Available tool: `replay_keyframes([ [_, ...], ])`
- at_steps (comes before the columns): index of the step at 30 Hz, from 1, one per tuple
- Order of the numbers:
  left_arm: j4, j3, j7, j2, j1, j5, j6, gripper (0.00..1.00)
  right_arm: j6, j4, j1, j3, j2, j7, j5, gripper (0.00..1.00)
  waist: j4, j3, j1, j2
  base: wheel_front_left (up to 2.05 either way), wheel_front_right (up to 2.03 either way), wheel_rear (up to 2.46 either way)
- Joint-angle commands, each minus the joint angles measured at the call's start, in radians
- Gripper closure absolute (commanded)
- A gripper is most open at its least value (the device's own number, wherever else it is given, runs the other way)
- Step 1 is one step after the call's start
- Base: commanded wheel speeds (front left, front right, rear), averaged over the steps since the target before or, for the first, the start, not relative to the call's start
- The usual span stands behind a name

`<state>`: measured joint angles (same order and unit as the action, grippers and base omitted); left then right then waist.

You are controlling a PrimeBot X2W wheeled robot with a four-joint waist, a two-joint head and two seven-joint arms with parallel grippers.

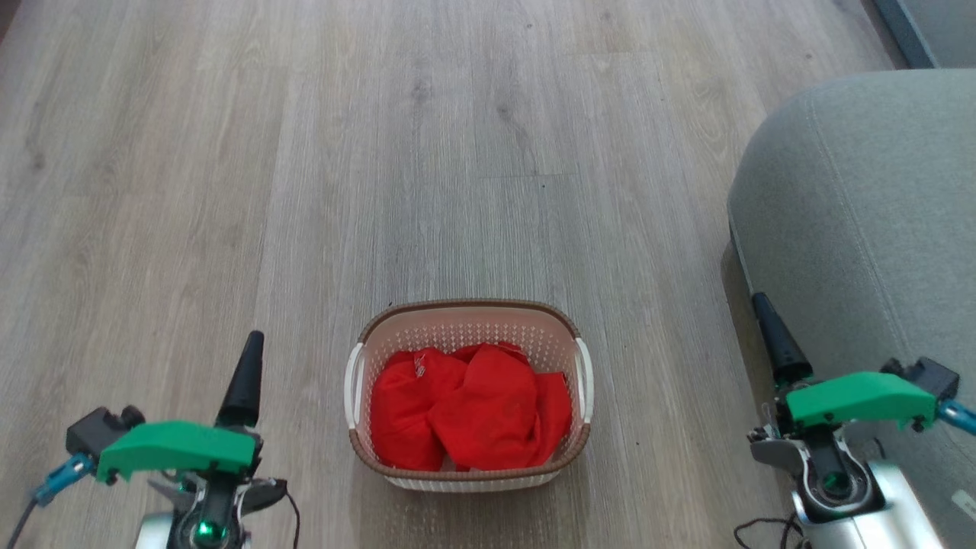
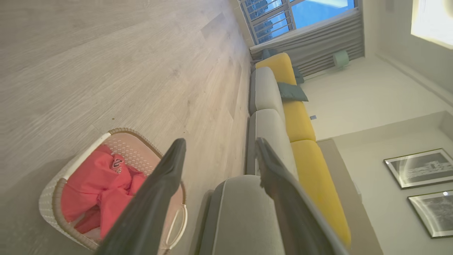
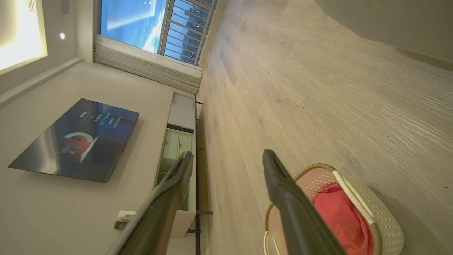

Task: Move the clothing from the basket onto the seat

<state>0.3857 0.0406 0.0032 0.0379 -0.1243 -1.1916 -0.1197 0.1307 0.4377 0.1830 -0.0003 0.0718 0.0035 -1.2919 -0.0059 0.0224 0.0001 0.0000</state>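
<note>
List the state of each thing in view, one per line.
basket, upright on the floor, loaded
clothing, crumpled inside the basket
seat, no clothing on the visible part
left gripper, jaws open, holding nothing
right gripper, jaws open, holding nothing
television, switched on
</note>
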Motion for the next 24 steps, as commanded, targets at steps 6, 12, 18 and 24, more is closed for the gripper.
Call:
replay_keyframes([
  [6, -0.041, 0.009, -0.031, 0.017, -0.075, 0.133, -0.004, 0.0, 0.0, -0.017, 0.089, 0.032, 0.025, -0.029, 0.109, 0.0, -0.001, 0.003, 0.0, 0.0, 0.0, 0.0, 0.0],
  [12, -0.052, 0.007, -0.046, 0.018, -0.086, 0.218, 0.0, 0.0, 0.0, -0.016, 0.108, 0.045, 0.032, -0.044, 0.179, 0.0, -0.003, 0.006, 0.0, 0.0, 0.0, 0.0, 0.0],
  [18, -0.058, -0.002, -0.063, 0.023, -0.103, 0.311, 0.012, 0.0, 0.0, -0.005, 0.132, 0.061, 0.038, -0.061, 0.256, 0.0, -0.005, 0.009, 0.0, 0.0, 0.0, 0.0, 0.0],
  [24, -0.06, -0.013, -0.081, 0.029, -0.116, 0.391, 0.022, 0.0, 0.0, 0.004, 0.154, 0.081, 0.043, -0.079, 0.323, 0.0, -0.006, 0.01, 0.0, 0.0, 0.0, 0.0, 0.0],
])
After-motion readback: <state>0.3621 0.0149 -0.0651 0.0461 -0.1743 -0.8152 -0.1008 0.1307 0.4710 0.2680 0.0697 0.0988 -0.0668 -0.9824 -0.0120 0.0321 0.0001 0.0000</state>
